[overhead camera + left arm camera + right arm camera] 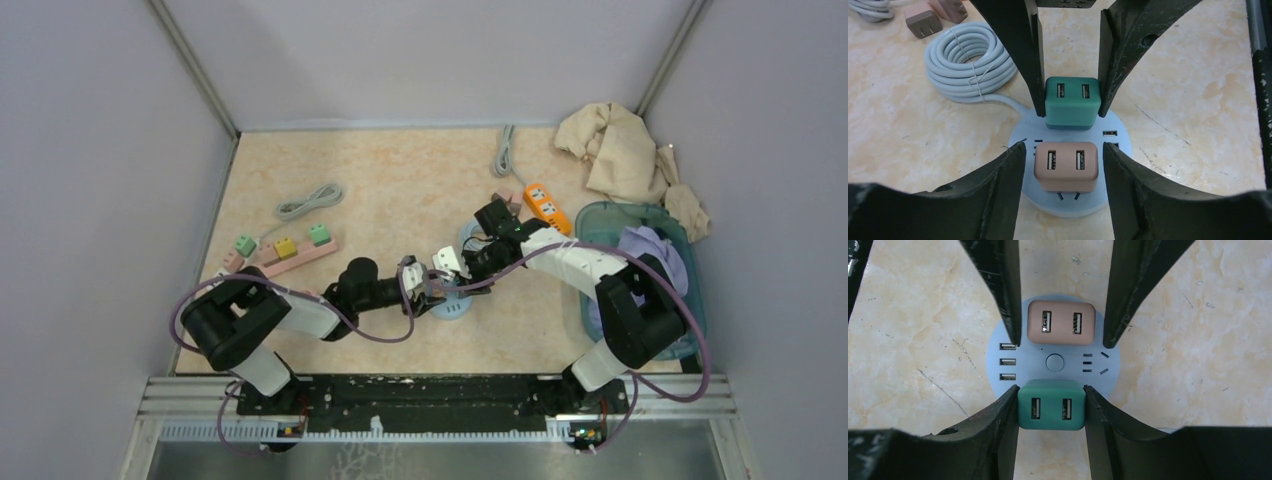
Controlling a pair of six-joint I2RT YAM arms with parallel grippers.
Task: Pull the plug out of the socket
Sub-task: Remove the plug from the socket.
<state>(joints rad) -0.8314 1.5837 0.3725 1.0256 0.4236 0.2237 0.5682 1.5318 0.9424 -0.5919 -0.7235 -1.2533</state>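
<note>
Your round pale-blue plastic socket hub (1068, 376) lies flat on the beige marble-look desk (400, 180), about mid-desk and a bit toward the near edge. Two plugs stand in it on opposite sides of its centre button (1054, 362): a pink square plastic plug (1062, 322) and a green square plastic plug (1050, 405), each with two USB ports on top. Your right gripper (1051, 388) is narrow and clamped on the green square plastic plug, both fingers pressed flat against its sides. Your left gripper (1064, 145) straddles the pink square plastic plug with its jaws wider than the plug, a thin gap on each side, not touching. In the left wrist view two slanted socket slots show by the pink plug's near edge. The green one looks down against the hub. The two claws face each other across the hub. A coiled grey cable (970, 62) lies just beside the hub, its lead running to the hub's rim. Toward the left edge is a pink power strip (300, 258) with coloured cube plugs (286, 246) on it, and a grey cable bundle (310, 200). Toward the far right corner are an orange power strip (548, 203), a crumpled beige cloth (615, 150) and a teal plastic bin (610, 207) holding a lilac cloth (655, 250).
</note>
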